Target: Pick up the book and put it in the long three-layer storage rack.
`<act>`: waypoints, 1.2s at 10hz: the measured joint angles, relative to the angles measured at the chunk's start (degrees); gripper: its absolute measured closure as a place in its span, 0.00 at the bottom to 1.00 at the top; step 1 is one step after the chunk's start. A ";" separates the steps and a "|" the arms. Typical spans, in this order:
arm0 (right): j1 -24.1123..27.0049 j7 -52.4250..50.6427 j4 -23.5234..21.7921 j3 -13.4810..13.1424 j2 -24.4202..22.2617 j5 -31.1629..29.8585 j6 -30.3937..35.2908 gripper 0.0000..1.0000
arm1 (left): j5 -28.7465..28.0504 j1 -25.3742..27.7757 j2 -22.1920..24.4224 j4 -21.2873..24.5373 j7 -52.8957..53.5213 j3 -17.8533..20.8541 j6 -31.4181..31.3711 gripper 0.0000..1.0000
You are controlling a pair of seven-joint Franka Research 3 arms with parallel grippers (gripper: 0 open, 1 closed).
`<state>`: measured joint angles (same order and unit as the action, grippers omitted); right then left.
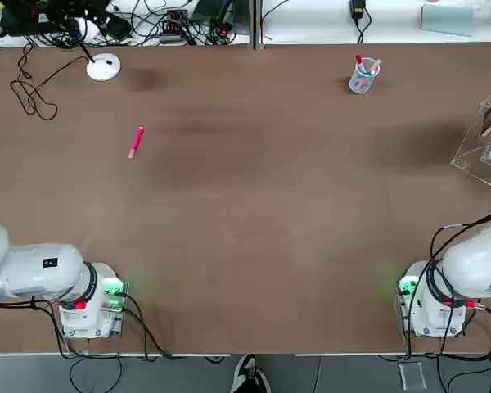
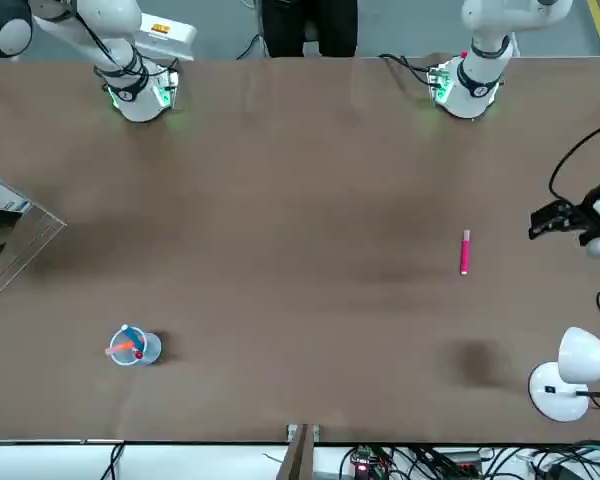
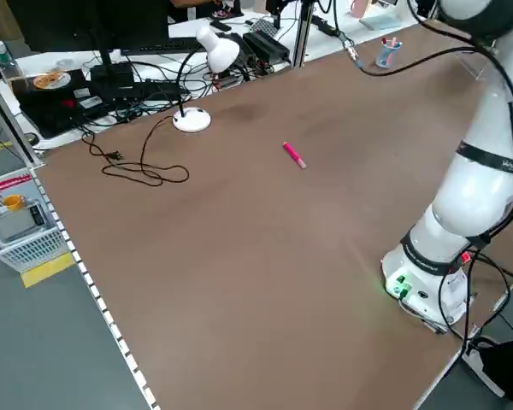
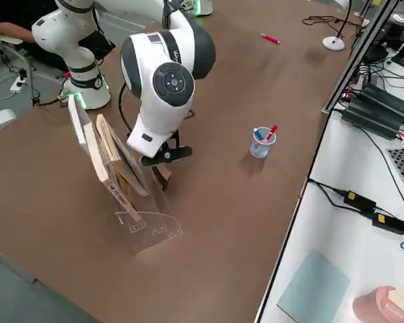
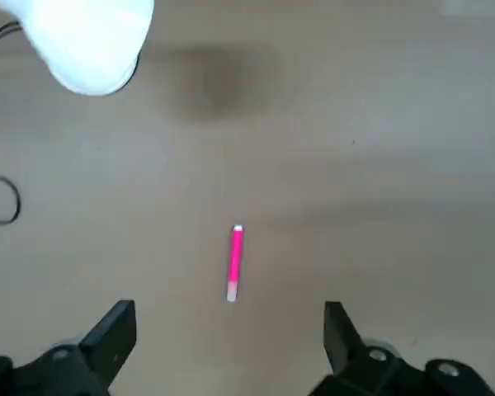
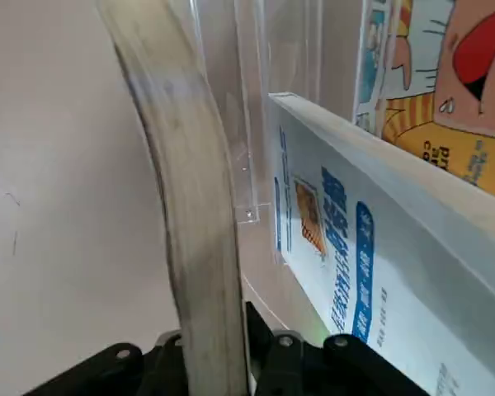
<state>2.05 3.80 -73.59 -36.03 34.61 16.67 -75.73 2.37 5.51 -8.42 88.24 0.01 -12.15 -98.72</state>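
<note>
Now I am holding the book (image 6: 202,247) tight in my right hand (image 6: 231,363), low in the right wrist view, edge-up beside the rack (image 4: 138,215). It is bending as I hold it. My left hand (image 5: 229,338) is wide open, holding nothing.

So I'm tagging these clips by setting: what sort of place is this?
Most likely a robotics lab or test workspace: two arm bases bolted to a brown table, cables and electronics crowding the bench behind it, and a desk lamp at the edge.
</note>
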 joint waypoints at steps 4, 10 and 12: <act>0.51 -0.55 0.00 -0.02 1.21 -0.03 -0.14 0.82 | 0.00 -8.69 3.89 2.55 -0.46 10.14 3.50 0.00; 0.54 -1.89 0.00 -0.02 3.05 -0.04 -2.21 0.82 | 0.00 -10.11 4.57 2.19 -0.45 12.45 4.82 0.00; 0.69 -2.22 0.00 -0.06 3.34 -0.04 -2.55 0.82 | 0.00 -10.12 4.57 2.17 -0.43 12.45 4.82 0.00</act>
<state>2.74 1.58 -73.59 -36.09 37.94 16.63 -78.29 2.37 -4.60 -3.85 90.41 -0.42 0.30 -93.90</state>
